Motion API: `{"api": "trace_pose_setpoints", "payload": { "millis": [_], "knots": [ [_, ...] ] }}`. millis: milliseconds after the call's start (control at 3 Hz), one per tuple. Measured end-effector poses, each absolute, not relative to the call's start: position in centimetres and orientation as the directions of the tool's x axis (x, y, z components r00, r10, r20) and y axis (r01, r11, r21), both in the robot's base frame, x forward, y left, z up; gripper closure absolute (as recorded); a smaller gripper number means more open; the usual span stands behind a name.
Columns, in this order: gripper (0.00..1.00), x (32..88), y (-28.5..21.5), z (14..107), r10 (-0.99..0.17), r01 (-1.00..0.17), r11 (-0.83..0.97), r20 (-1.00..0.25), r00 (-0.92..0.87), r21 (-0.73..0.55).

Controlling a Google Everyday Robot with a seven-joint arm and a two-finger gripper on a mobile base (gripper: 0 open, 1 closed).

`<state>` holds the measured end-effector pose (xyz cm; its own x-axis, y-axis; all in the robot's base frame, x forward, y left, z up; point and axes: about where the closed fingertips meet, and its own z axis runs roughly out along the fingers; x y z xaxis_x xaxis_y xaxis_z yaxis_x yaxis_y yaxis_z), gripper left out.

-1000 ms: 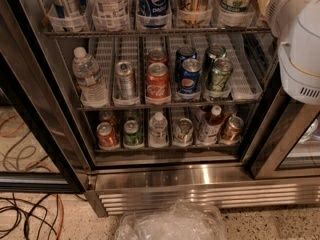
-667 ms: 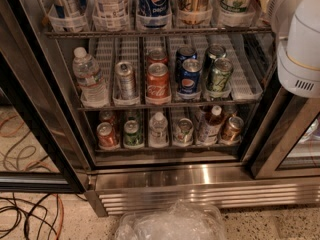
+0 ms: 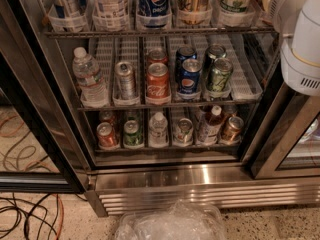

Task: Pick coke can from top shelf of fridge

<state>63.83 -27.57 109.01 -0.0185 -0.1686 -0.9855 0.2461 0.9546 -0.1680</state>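
We see the coke can standing upright, red with white script and a silver top, on the ribbed rack directly below the top shelf, about mid-width. The top shelf is a wire rack carrying clear plastic tubs, inside the stainless fridge with its louvred base. The tool is out of our view

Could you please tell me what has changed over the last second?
The robot's white arm at the right edge drifted slightly up and right; its claw is out of view, and nothing was taken hold of. The cans and bottles on the fridge shelves stayed put.
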Motion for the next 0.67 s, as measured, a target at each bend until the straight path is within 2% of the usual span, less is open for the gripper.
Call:
{"api": "trace_pose_setpoints", "payload": {
  "millis": [667],
  "knots": [
    [0.99,63.58,-27.31,109.24,-0.163,0.224,0.961,-0.987,-0.013,-0.161]
  ]
}}
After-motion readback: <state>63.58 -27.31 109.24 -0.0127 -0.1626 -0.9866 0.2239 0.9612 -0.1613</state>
